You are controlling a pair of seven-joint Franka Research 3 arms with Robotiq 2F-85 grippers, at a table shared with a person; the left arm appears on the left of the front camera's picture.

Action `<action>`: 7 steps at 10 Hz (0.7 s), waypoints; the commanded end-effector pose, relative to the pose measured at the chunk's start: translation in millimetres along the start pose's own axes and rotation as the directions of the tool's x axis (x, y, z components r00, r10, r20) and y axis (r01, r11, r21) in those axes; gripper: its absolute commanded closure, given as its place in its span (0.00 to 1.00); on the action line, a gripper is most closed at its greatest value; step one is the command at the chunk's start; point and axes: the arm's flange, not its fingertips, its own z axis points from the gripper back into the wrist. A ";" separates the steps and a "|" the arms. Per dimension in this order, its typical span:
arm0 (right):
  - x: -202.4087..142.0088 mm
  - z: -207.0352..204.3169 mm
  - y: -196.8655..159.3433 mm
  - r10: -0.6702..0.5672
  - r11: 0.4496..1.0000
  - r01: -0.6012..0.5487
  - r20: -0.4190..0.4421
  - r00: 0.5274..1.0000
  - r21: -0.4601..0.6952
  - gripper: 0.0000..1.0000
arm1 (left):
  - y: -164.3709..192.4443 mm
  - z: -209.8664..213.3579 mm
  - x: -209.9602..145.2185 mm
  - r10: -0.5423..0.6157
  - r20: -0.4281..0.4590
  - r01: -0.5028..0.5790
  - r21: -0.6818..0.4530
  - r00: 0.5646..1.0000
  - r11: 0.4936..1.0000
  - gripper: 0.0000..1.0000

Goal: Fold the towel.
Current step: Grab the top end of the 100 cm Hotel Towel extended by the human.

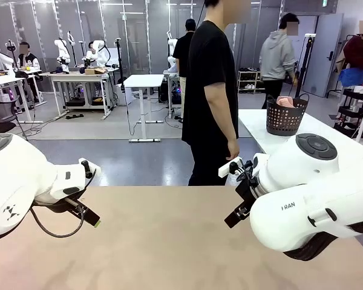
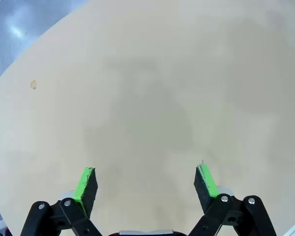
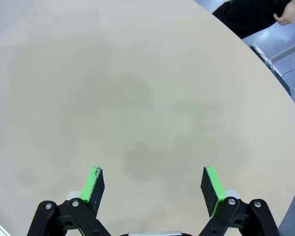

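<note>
Hovering over the bare tan desk (image 1: pixel 169 241), the left hand (image 2: pixel 146 179) was spread wide with nothing in it, and the right hand (image 3: pixel 152 182) was spread the same way, equally empty. The towel (image 1: pixel 285 101) was not on the desk: a salmon-pink bundle, probably it though small and distant in the front view, sat bunched in the dark basket (image 1: pixel 284 124) on a white table (image 1: pixel 254 130) beyond the desk's far right. A person (image 1: pixel 210 90) in black stood at the far edge. The towel thus lay ahead and rightward, nearer the right arm yet well apart from both hands. Its long axis could not be told while it was crumpled.
</note>
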 end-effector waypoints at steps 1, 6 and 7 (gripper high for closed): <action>0.0 0.0 -0.1 -0.002 1.000 0.002 0.000 1.000 0.000 0.00 | 0.2 0.0 0.0 0.001 0.000 -0.001 0.000 1.000 1.000 0.00; 26.2 35.9 -9.1 -0.012 0.997 0.009 0.035 0.999 0.073 0.00 | 3.3 15.0 10.5 0.014 -0.019 -0.015 -0.048 1.000 0.999 0.00; 39.5 55.4 -15.7 -0.032 0.992 0.027 0.038 0.999 0.127 0.00 | 8.4 31.8 20.6 0.031 -0.047 -0.035 -0.090 0.998 0.995 0.00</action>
